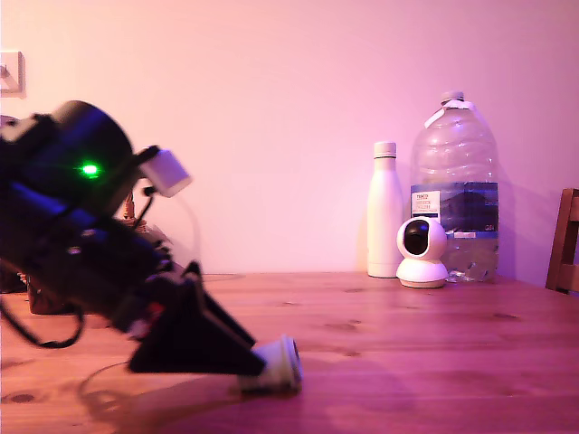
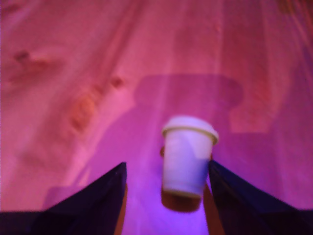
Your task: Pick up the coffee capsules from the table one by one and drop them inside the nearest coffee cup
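My claw (image 1: pixel 271 362) is down low over the wide reddish-brown plank worktop (image 1: pixel 434 344), near the exterior view's lower left, with the arm sloping down to it from a bulky dark body that shows one green light. I count one coffee capsule (image 1: pixel 279 363), a small pale tapered pod with a wider flanged rim, lying on its side at the tip of my dark wedge-shaped fingers (image 1: pixel 194 339), rim end pointing to the exterior view's right. From the wrist view the same capsule (image 2: pixel 188 155) sits between my two dark fingers (image 2: pixel 90 203); one finger appears to touch its side while a clear gap shows between it and the other, so the claw is spread apart and not clamped on the pod (whether the pod rests on the wood or hangs just above it I cannot tell, though a shadow lies right under it). The wood (image 2: pixel 73 73) in that view shows dark knots and the shadow of my arm. Well apart, at the back of the worktop toward the exterior view's right, stand three things close together: one slim white metal bottle (image 1: pixel 385 210), one large clear plastic water jug with a blue label (image 1: pixel 455 185), and one small white round camera (image 1: pixel 422 252) just in front of them. One wooden chair edge (image 1: pixel 566 242) shows at the far right.
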`<state>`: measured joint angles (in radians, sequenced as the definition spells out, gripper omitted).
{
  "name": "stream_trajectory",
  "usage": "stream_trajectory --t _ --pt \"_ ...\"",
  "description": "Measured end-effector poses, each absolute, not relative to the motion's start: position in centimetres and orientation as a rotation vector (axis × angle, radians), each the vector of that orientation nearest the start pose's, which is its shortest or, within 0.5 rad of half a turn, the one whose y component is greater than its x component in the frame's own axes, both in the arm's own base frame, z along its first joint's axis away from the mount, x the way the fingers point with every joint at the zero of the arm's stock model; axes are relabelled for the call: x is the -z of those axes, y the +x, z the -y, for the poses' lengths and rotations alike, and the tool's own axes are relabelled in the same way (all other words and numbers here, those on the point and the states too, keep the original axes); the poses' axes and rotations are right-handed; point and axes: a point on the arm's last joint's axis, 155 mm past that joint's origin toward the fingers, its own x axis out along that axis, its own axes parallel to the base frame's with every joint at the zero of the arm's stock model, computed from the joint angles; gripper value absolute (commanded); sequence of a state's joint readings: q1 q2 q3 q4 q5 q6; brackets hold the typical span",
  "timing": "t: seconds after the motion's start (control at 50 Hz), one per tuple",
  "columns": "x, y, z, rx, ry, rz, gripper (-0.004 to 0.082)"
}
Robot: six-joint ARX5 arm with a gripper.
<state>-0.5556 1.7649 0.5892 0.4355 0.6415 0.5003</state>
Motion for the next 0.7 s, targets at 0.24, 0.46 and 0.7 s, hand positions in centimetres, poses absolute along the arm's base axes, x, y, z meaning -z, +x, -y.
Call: stream_trajectory --t 0.24,0.46,0.7 --pt "-0.2 25.8 29.9 1.332 0.386 -0.513 0.0478" --pt "-0.2 25.8 29.9 1.332 0.386 -0.516 0.0371" --pt "-0.1 25.6 29.9 1.336 0.383 -0.526 0.0143"
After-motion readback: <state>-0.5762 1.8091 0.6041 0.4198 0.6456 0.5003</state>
